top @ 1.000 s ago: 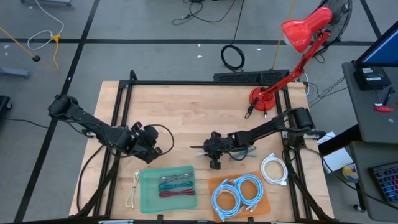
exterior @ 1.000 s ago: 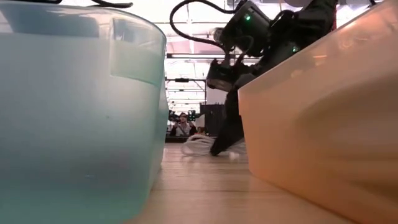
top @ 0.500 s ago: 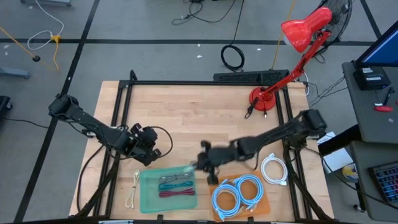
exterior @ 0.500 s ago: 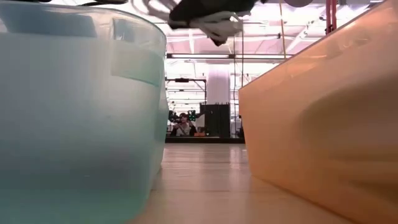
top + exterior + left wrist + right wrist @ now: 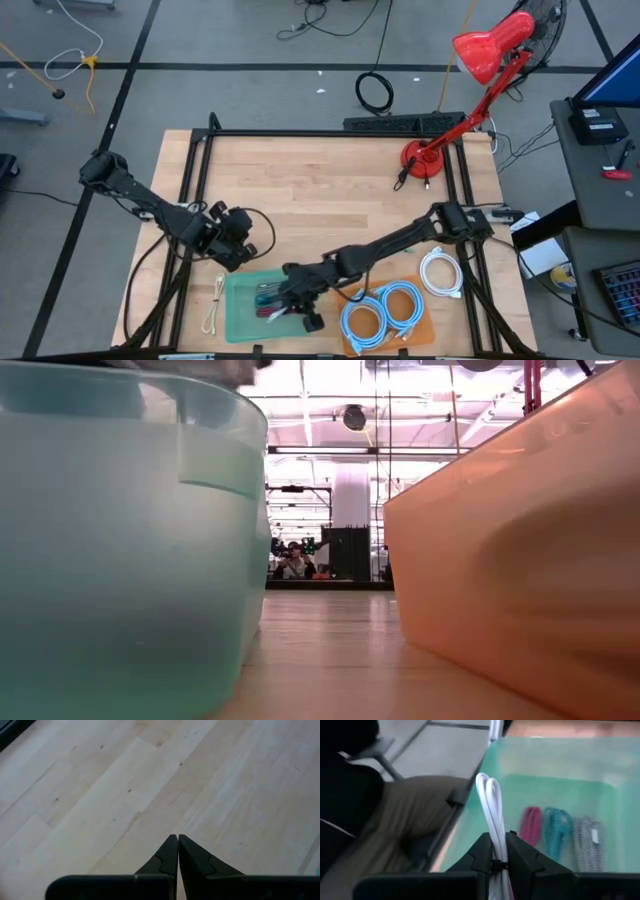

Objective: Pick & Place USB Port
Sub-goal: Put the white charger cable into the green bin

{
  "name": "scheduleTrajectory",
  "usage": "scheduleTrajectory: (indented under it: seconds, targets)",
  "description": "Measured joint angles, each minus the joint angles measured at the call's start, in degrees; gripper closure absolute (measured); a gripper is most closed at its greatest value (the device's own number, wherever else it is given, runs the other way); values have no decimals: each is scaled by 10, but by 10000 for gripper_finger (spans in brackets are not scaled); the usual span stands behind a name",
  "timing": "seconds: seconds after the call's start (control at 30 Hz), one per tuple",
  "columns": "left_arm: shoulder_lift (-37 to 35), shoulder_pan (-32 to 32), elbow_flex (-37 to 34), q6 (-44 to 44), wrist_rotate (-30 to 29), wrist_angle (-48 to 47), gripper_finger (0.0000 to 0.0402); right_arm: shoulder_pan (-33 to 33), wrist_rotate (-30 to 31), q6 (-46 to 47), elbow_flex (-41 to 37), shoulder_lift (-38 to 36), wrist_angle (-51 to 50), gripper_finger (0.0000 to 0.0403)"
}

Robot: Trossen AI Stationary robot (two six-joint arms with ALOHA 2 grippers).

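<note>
Two claws to watch: your right claw [image 5: 499,865], clamped on the folded white cable [image 5: 491,810], hangs over the green bin [image 5: 240,325], so next you lower and release beside the coils inside, while your left claw [image 5: 178,852] waits pinched together just outside that bin.

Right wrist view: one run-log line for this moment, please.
right gripper: shut on white cable | above green bin | left gripper: shut, empty, over table

Light wood table [image 5: 320,180] carries green bin [image 5: 240,318], orange bin [image 5: 425,328], white coiled cable [image 5: 440,272] beside orange bin, cream cable [image 5: 213,305] left of green bin, red lamp base [image 5: 420,160].
</note>
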Motion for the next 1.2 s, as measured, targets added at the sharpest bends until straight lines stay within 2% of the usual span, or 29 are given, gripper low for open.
scheduleTrajectory:
  seconds: [0.33, 0.67, 1.0, 1.2]
  targets:
    - [0, -13, 0, -11, -2, 2, 383, 12, -13, 48, 22, 24, 23, 375]
    - [0, -34, -3, -64, -1, 11, 383, 29, -12, 55, 23, 41, 45, 375]
    - [0, -102, -3, -77, -26, 101, 383, 26, 67, 46, 19, 51, 23, 375]
    - [0, -133, -3, -77, -46, 127, 383, 32, 80, 53, 15, 64, 12, 375]
